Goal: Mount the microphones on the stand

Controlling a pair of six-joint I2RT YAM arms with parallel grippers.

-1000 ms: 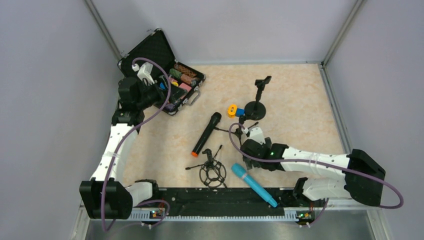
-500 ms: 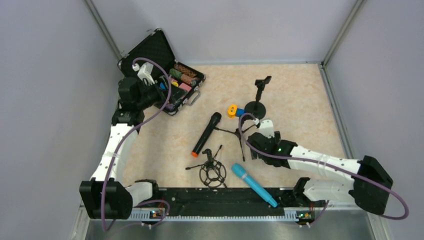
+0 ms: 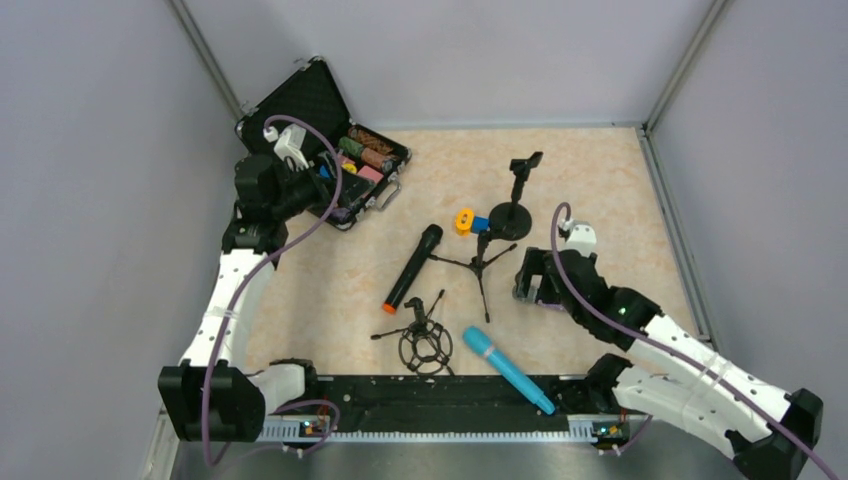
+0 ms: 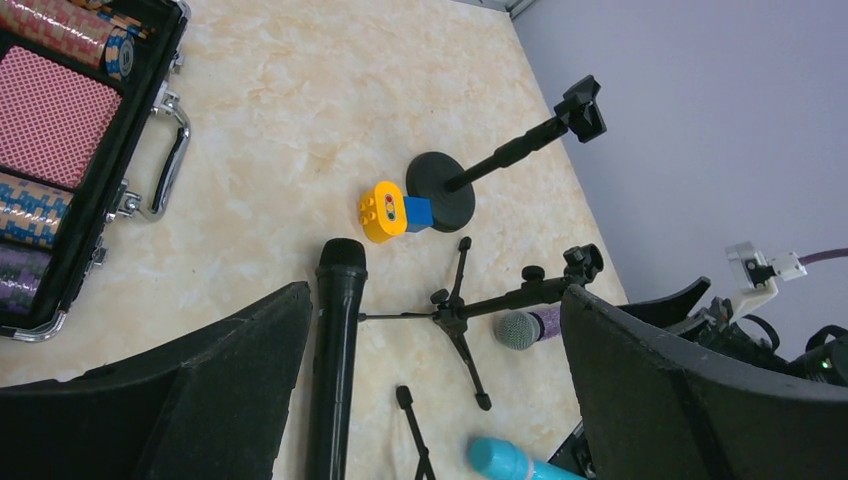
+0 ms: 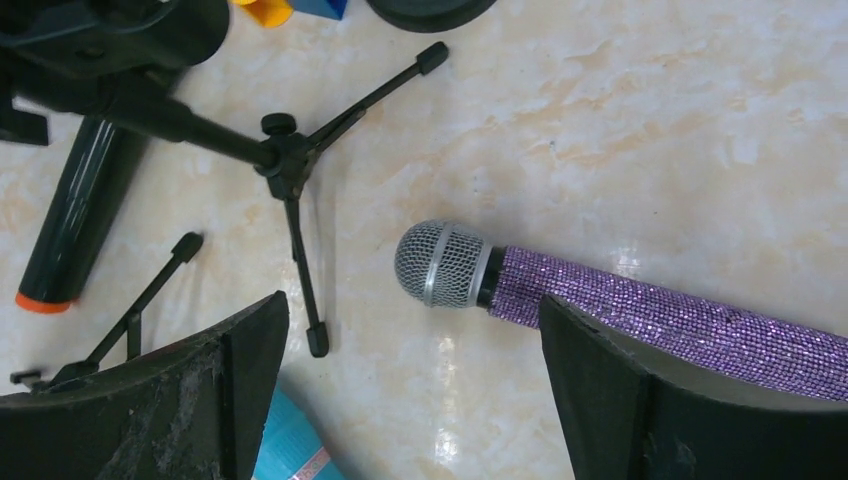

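Observation:
The glittery purple microphone [image 5: 650, 315] lies flat on the table, its silver grille [image 5: 445, 263] pointing at the small tripod stand [image 5: 285, 160]. My right gripper [image 5: 410, 330] hovers open over it. The handle runs under the right finger [image 5: 640, 400], and nothing is gripped. The top view hides this microphone under the right gripper [image 3: 533, 280]. The black microphone with an orange end [image 3: 412, 268] lies left of the tripod stand [image 3: 480, 262]. The light-blue microphone [image 3: 507, 369] lies near the front rail. My left gripper [image 4: 435, 300] is open, high beside the case.
A round-base stand [image 3: 515, 205] with a clip on top is behind the tripod, with a yellow and blue toy block [image 3: 466, 221] beside it. A second tripod with a shock-mount ring [image 3: 422, 338] sits near the front. An open black case [image 3: 330, 150] is at the back left.
My right gripper has pulled rightward away from the tripod stand and its jaws have spread wider. The left arm has not moved.

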